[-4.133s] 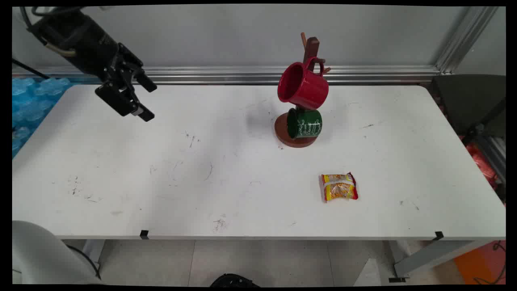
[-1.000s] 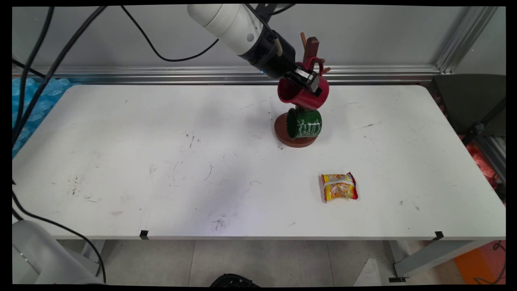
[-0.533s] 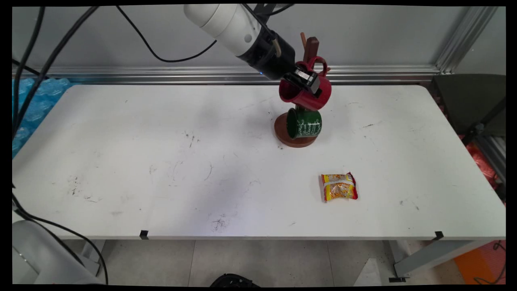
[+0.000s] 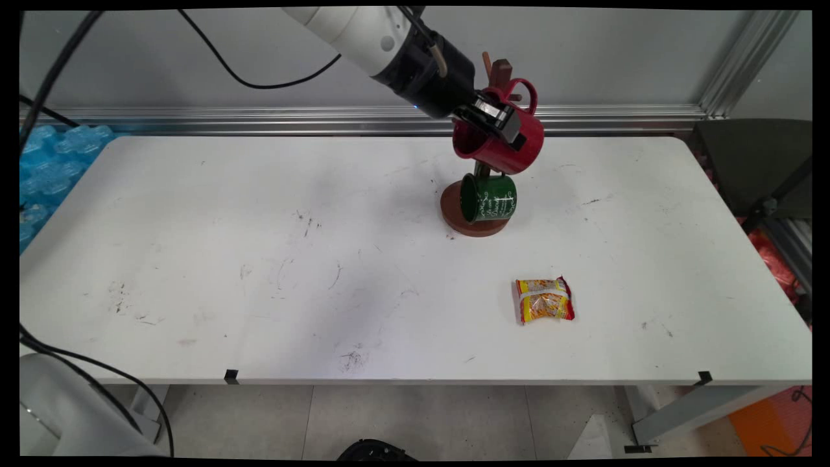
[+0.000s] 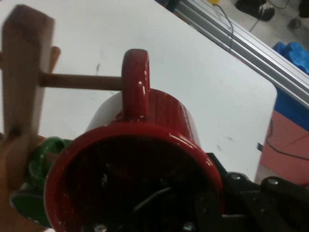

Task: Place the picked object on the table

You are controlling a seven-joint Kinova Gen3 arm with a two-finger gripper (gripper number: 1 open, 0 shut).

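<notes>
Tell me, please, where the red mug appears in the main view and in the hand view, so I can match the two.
Main view: the red mug is upper centre-right, at the gripper, above the green mug.
Hand view: the red mug fills the lower centre, mouth toward the camera, handle up.
Shared landmark: the wooden mug stand, whose peg reaches the mug's handle.

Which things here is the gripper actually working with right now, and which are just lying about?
In play: gripper, shut on the red mug; mug tree, whose peg reaches the mug's handle.

Lying about: green mug low on the tree; snack packet on the table.
</notes>
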